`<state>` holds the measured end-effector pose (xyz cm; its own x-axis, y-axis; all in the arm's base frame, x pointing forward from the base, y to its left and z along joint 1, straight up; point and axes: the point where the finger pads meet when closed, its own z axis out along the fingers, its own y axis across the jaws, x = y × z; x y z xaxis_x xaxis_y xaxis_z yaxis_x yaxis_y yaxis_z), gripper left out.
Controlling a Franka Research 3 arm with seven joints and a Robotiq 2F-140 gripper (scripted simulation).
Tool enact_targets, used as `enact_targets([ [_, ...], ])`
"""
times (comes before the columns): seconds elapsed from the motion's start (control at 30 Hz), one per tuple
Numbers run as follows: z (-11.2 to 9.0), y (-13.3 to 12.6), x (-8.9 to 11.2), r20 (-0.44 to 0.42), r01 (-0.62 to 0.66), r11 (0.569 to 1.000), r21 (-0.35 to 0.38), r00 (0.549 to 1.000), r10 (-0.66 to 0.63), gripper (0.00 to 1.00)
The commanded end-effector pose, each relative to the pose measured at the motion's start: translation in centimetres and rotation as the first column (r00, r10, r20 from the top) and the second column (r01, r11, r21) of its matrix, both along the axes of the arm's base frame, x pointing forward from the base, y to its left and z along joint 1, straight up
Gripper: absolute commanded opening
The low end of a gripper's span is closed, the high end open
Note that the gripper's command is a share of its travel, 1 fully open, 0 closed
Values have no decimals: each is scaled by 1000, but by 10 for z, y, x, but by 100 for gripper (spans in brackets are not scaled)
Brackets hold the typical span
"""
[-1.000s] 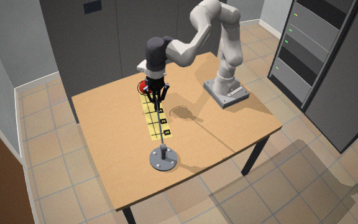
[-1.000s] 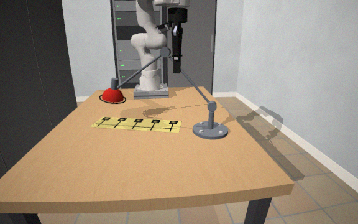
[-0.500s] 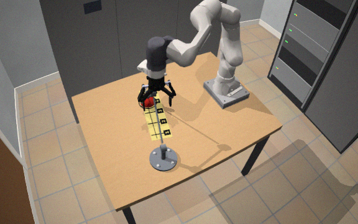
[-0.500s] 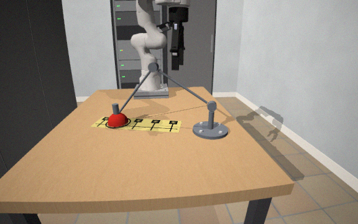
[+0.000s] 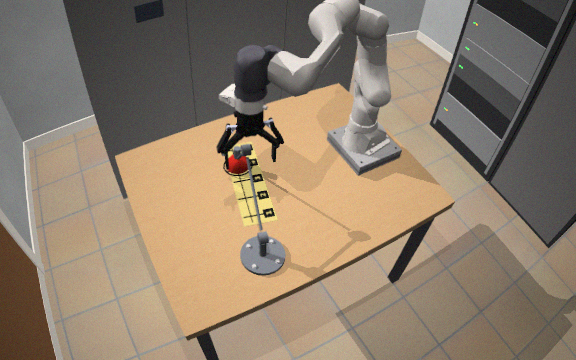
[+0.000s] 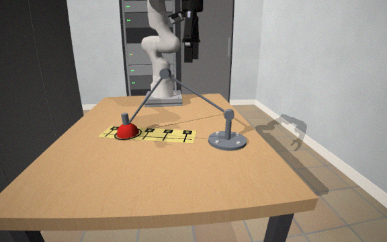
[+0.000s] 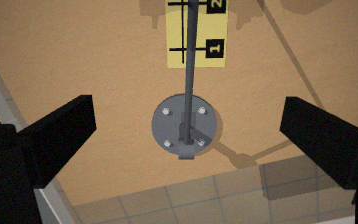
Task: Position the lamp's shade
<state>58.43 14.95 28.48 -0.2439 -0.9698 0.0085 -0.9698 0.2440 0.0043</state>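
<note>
The lamp has a grey round foot (image 5: 263, 255) near the bench's front, two thin grey arms and a red dome shade (image 5: 238, 164). The shade (image 6: 127, 131) sits low, on or just above the yellow numbered strip (image 6: 148, 134), near the strip's far end; one mark's label shows beyond it. The lamp's elbow joint (image 6: 164, 73) stands high above the bench. My gripper (image 5: 249, 150) is open and empty, hanging just above that elbow. In the wrist view the wide-open gripper (image 7: 187, 112) frames the foot (image 7: 185, 125) and marks 1 and 2 of the strip (image 7: 197, 35).
My arm's base (image 5: 363, 147) is bolted at the bench's far right. A server rack (image 5: 508, 85) and dark cabinets stand beyond the bench. A wall runs along one side of the bench (image 6: 331, 67).
</note>
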Motion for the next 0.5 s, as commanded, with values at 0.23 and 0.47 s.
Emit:
enact_targets([
  [0.23,33,0,-5,-14,-7,1000,-1,1000,7,100],
  [0.47,59,0,-2,-2,-2,1000,0,1000,2,100],
])
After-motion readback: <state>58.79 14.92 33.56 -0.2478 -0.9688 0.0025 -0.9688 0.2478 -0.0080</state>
